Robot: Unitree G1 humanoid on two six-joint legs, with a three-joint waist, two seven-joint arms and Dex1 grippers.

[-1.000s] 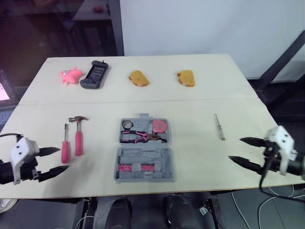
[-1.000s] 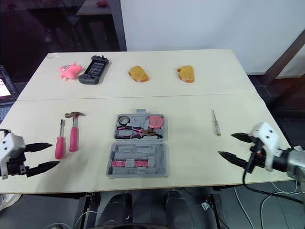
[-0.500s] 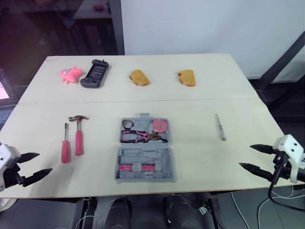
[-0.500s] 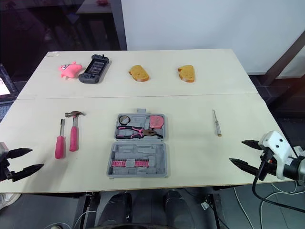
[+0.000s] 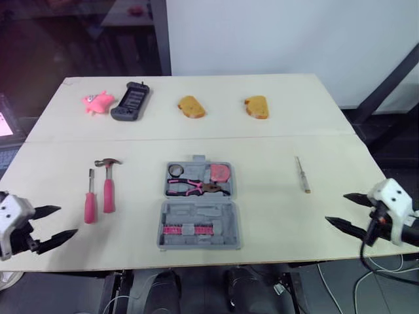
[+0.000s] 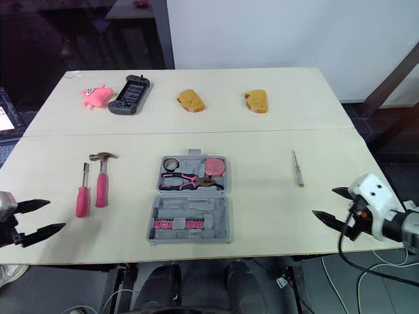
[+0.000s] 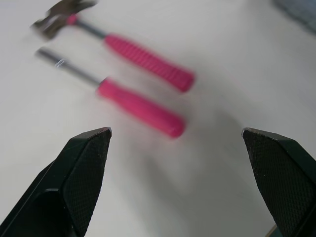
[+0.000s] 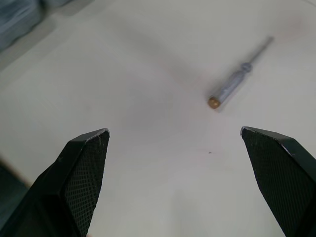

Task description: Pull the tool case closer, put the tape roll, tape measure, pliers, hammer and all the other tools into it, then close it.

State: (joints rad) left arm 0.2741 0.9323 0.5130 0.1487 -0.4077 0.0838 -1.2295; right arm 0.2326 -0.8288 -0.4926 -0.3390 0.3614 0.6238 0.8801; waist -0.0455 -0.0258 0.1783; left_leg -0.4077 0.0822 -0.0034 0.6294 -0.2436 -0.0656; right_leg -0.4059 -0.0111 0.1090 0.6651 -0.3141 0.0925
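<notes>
The grey tool case [image 5: 198,206] lies open at the table's middle front. Its far half holds a tape roll [image 5: 175,171], a pink tape measure [image 5: 219,173] and pink-handled pliers [image 5: 193,189]; its near half holds pink bits. Left of the case lie a pink-handled hammer [image 5: 108,186] and a pink screwdriver [image 5: 90,198]. To its right lies a thin grey screwdriver [image 5: 301,174]. My left gripper [image 5: 69,220] is open at the near left edge, just short of the screwdriver [image 7: 138,106] and the hammer [image 7: 143,59]. My right gripper [image 5: 335,207] is open at the near right edge, short of the grey screwdriver [image 8: 237,81].
Along the far side of the table sit a pink toy [image 5: 97,103], a black handheld console [image 5: 129,101] and two bread pieces [image 5: 190,106] [image 5: 256,106]. A seam crosses the table between them and the tools. Bare tabletop separates the case from each gripper.
Both grippers drew back toward the table's near corners, then edged slightly inward again. They stay open and hold nothing. The tools and case have not moved.
</notes>
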